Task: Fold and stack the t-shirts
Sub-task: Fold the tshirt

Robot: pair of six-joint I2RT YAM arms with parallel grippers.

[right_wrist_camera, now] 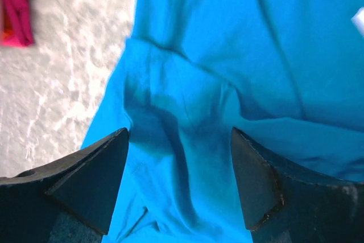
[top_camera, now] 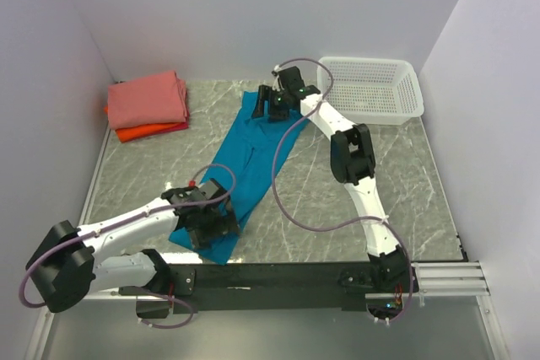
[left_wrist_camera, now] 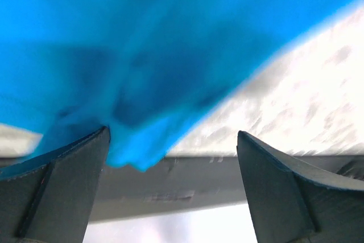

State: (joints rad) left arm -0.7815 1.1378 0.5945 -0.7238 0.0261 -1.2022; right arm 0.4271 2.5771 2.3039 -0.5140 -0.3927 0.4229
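so the teal tee (top_camera: 249,153) lies as a long diagonal strip mid-frame on the counter (top_camera: 405,174), my left jaws at its lower end, right jaws at its upper, both wide open, and it's light floppy cotton so I'd pinch the end corners.

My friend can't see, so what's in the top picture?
A blue shirt lies in a long strip on a marble table, with the left arm at its near end and the right arm at its far end. Folded pink and orange shirts sit back left, a white basket back right.
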